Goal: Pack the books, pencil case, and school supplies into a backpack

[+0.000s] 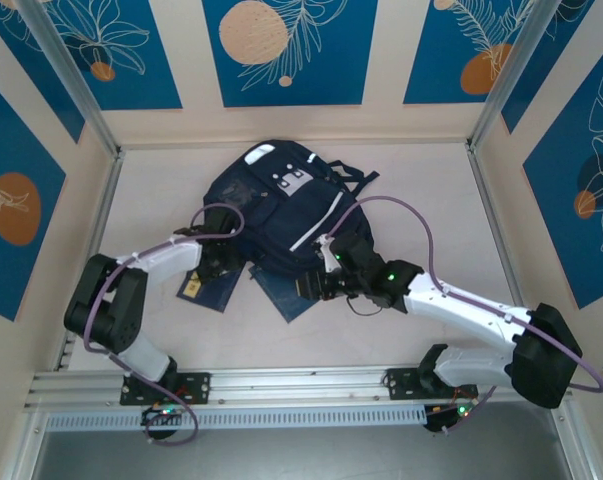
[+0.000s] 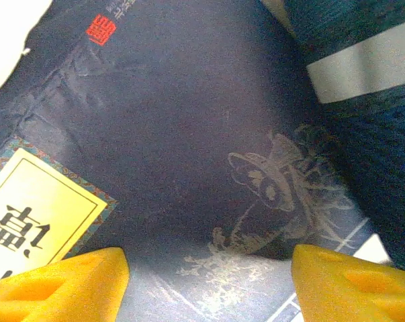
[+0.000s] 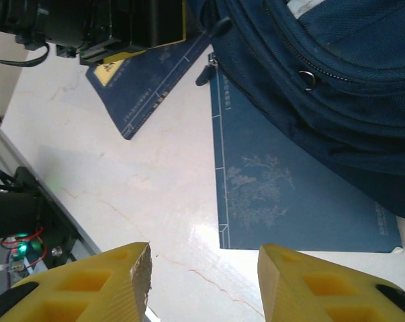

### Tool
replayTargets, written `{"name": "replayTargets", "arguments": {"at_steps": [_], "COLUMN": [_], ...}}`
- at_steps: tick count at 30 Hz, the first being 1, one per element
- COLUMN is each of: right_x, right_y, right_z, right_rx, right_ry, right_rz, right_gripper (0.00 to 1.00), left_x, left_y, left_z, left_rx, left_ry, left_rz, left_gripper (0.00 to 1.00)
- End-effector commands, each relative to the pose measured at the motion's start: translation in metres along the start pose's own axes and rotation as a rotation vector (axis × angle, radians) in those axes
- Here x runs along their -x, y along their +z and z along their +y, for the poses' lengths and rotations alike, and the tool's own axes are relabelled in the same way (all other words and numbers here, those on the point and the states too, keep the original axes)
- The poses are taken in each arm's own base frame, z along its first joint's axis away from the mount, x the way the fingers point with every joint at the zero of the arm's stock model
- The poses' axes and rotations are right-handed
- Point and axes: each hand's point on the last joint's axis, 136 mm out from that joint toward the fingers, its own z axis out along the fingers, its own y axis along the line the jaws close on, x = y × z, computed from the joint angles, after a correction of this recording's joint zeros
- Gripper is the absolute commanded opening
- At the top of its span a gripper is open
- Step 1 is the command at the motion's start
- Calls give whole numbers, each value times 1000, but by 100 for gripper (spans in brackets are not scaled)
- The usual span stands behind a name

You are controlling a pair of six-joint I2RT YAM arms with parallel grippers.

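Backpack [image 1: 271, 205]: navy, white stripes, lying centre of table [image 1: 401, 330]. Left book [image 1: 203, 288]: navy, yellow label, at backpack's near edge, under left gripper [image 1: 218, 262]. Right book [image 1: 284, 293]: navy, beside right gripper [image 1: 316, 283].

Pale marbled tabletop [image 1: 431, 200], cream walls [image 1: 281, 125] with blue panels [image 1: 281, 50] bearing orange discs and white leaves, aluminium rail [image 1: 301, 385] in front.

The pale, faintly veined table [image 1: 421, 200] carries the backpack [image 1: 276, 215] near its middle. Two navy books lie flat by the backpack's near side: the left book [image 1: 207, 290] (yellow label showing) and the right book [image 3: 283, 194], partly under the backpack.
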Motion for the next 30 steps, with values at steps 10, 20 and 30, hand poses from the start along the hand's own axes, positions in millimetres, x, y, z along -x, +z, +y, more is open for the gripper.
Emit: {"name": "replayTargets", "arguments": {"at_steps": [10,20,30], "right_x": [-5,-9,-10], "right_y": [6,27,82], "right_z": [3,0,23], "right_rx": [47,39,79], "right_ry": [-9,22,117], "right_rz": [47,140,308], "right_gripper": [45,45,45], "left_x": [-83,-141,-96], "left_y": [7,-35,-77], "left_z": [16,1,56], "left_rx": [-159,-269,-114], "left_ry": [-57,107,21], "left_rz": [225,353,60], "left_gripper": [64,64,65]}}
